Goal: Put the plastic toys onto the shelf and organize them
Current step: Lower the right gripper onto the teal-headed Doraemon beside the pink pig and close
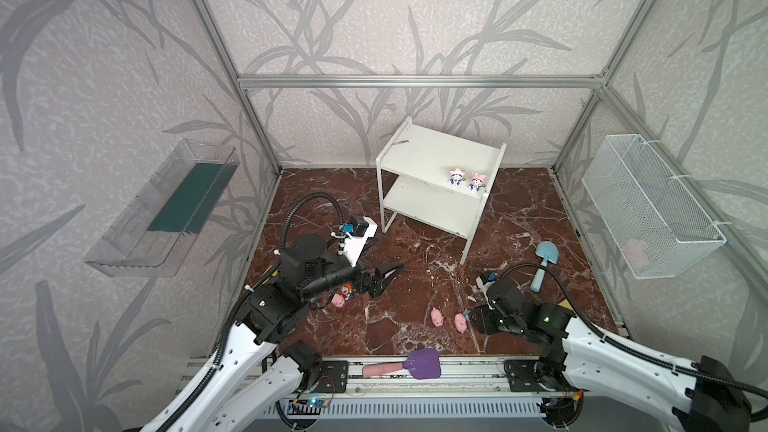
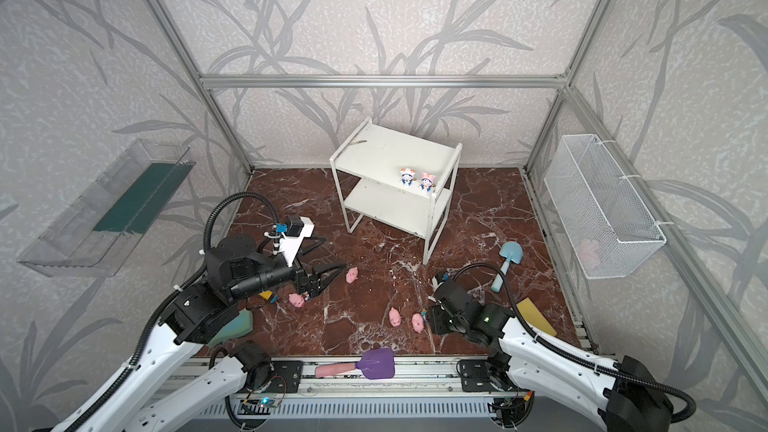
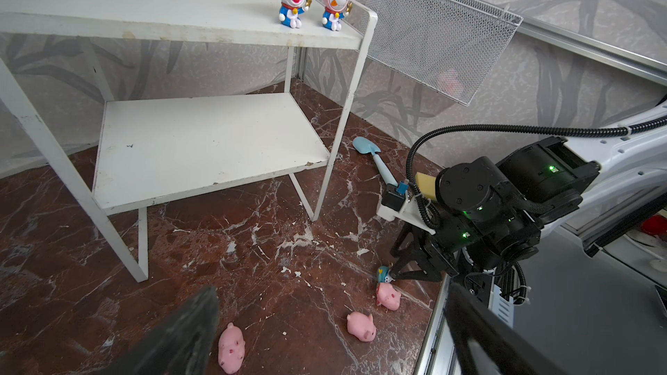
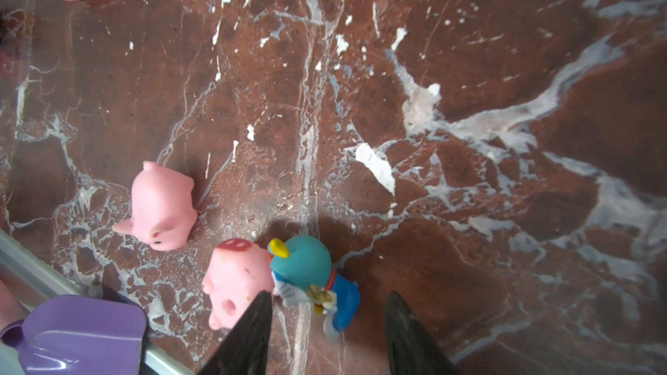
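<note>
Red-brown marble counter [image 1: 415,268], grey leafy walls [image 1: 374,14]. The shelf [image 1: 432,147] stands at 12 o'clock with two figurines [image 1: 456,176] on top. At 5 o'clock the right wrist view shows a teal-hat figurine [image 4: 306,265] touching a pig [image 4: 238,279]; from above the right arm [image 1: 519,317] nearly hides it. The right pincer [image 4: 328,295] is half open around it, one finger [image 4: 249,330] touching. The left pincer [image 2: 336,275] is wide open, empty.
</note>
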Controlling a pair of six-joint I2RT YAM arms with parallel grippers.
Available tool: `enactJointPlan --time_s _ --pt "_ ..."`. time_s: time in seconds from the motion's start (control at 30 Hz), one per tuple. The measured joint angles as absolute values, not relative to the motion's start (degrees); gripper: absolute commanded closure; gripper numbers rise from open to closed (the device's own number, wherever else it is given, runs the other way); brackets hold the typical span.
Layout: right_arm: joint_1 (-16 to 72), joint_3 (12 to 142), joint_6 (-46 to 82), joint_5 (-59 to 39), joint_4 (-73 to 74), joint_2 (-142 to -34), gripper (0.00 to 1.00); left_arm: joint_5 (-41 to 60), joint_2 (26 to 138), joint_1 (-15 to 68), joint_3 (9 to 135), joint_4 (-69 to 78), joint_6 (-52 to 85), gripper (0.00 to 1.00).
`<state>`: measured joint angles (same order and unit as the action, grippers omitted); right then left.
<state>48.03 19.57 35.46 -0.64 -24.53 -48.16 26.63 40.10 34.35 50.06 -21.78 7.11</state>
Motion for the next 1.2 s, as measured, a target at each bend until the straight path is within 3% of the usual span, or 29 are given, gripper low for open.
enactJointPlan --time_s 0.2,0.4,0.9,1.2 --pt "48.0 19.6 34.1 -3.6 -23.5 -50.6 0.52 26.6 40.0 34.4 49.9 -21.7 7.2 0.01" --pt "48.0 19.6 33.5 -5.7 -23.4 -51.0 0.63 26.6 39.9 34.4 49.6 -21.8 7.2 0.01" --pt "48.1 21.0 32.7 -7.0 -23.1 -56.4 0.59 26.7 40.0 34.5 49.6 -21.7 7.6 0.01" --pt "49.8 22.5 32.4 -5.8 -23.0 -59.7 0.75 26.9 40.6 34.5 49.6 -20.9 7.6 0.01"
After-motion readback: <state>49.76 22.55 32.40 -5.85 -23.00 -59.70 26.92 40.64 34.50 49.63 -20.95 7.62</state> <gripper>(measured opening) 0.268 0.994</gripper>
